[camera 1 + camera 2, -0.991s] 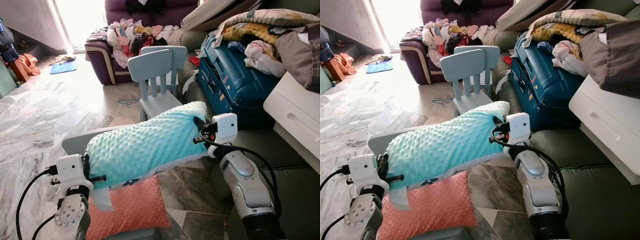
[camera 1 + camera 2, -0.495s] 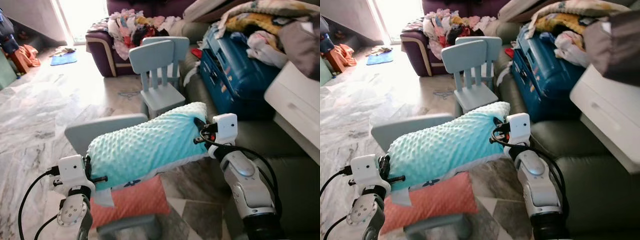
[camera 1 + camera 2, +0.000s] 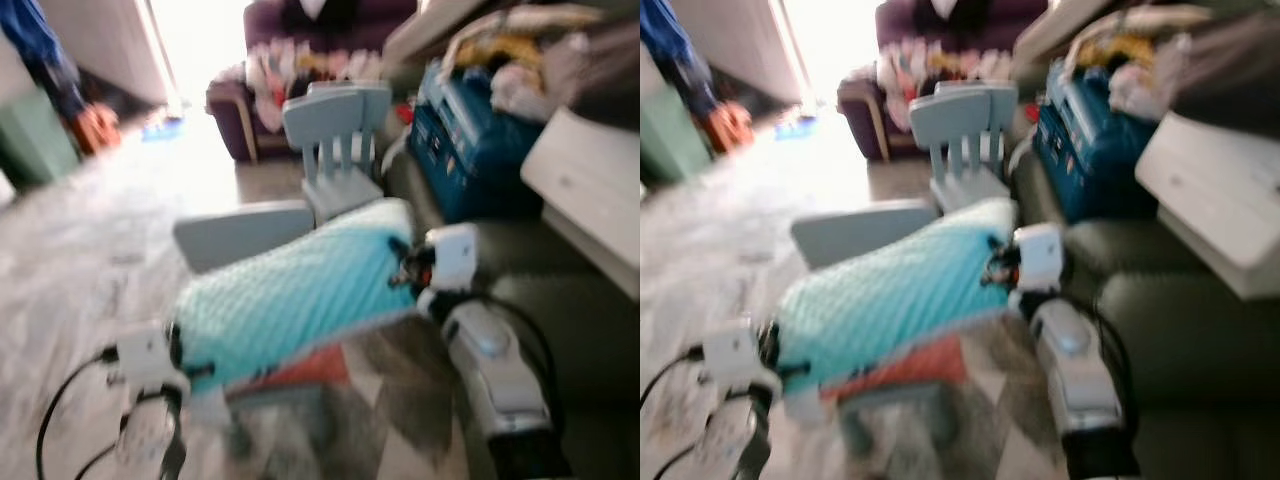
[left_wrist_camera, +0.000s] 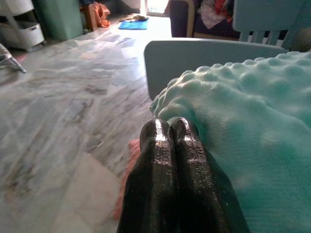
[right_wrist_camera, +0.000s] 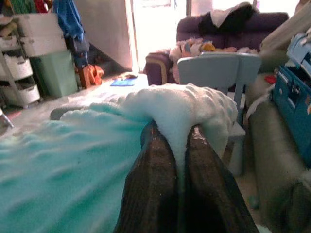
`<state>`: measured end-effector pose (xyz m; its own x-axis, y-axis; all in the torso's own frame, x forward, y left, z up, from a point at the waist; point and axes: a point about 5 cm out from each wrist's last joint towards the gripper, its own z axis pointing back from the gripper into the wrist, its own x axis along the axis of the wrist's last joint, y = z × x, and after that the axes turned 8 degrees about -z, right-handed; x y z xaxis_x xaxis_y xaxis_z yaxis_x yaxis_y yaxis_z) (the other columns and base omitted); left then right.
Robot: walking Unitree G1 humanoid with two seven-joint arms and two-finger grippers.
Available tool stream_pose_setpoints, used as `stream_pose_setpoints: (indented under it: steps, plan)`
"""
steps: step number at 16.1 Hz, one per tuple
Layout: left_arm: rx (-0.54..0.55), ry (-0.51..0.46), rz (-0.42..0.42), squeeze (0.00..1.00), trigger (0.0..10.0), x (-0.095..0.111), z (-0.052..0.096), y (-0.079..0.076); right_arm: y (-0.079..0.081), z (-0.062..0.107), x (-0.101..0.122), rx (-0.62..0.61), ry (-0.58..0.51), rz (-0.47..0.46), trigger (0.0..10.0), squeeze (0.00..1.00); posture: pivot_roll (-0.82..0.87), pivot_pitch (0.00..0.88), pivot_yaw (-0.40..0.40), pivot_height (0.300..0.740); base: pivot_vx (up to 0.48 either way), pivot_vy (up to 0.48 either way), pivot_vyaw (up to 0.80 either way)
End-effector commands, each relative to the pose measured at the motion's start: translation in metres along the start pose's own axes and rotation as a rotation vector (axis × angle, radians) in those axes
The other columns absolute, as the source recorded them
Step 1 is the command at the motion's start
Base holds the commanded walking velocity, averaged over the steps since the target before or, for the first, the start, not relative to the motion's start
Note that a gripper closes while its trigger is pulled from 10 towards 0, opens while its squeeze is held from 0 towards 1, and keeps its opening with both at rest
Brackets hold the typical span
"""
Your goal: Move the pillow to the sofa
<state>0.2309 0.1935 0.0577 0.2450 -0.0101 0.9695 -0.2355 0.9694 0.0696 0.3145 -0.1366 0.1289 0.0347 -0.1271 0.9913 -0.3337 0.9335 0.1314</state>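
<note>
A mint-green bumpy pillow (image 3: 290, 295) hangs in the air between my two grippers, tilted up toward the right. My left gripper (image 3: 185, 350) is shut on its lower left end; in the left wrist view the black fingers (image 4: 167, 141) press together at the pillow's edge (image 4: 233, 121). My right gripper (image 3: 402, 265) is shut on the upper right corner, with a fold of fabric (image 5: 180, 109) pinched between its fingers (image 5: 158, 160). The dark green sofa (image 3: 580, 310) lies to the right of the pillow. Both eye views are blurred.
Under the pillow a pink cushion (image 3: 300, 370) rests on a low grey chair (image 3: 240, 232). Ahead stands a light blue child's chair (image 3: 335, 130). A blue suitcase (image 3: 470, 150), piled clothes and a white drawer unit (image 3: 590, 190) crowd the sofa. A purple sofa (image 3: 265, 95) stands further back.
The whole picture has shifted and blurred, so the camera is moving. Both grippers keep the same hold on the pillow.
</note>
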Motion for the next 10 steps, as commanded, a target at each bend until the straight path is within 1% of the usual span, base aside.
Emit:
stream_pose_setpoints:
  steps: [1, 10]
  plan:
    - [0.0, -0.041, -0.001, 0.0, 10.0, 0.0116, -0.0051, 0.0001, 0.0005, -0.0024, 0.0091, -0.001, -0.034, 0.001, 10.0, 0.0, -0.21, 0.0, 0.068, 0.74, -0.371, 0.0, 0.0]
    - [-0.002, -0.039, -0.007, 0.0, 10.0, 0.0123, -0.0058, 0.0014, 0.0021, -0.0026, 0.0092, -0.004, -0.034, -0.003, 10.0, 0.0, -0.22, 0.0, 0.077, 0.74, -0.372, 0.0, 0.0]
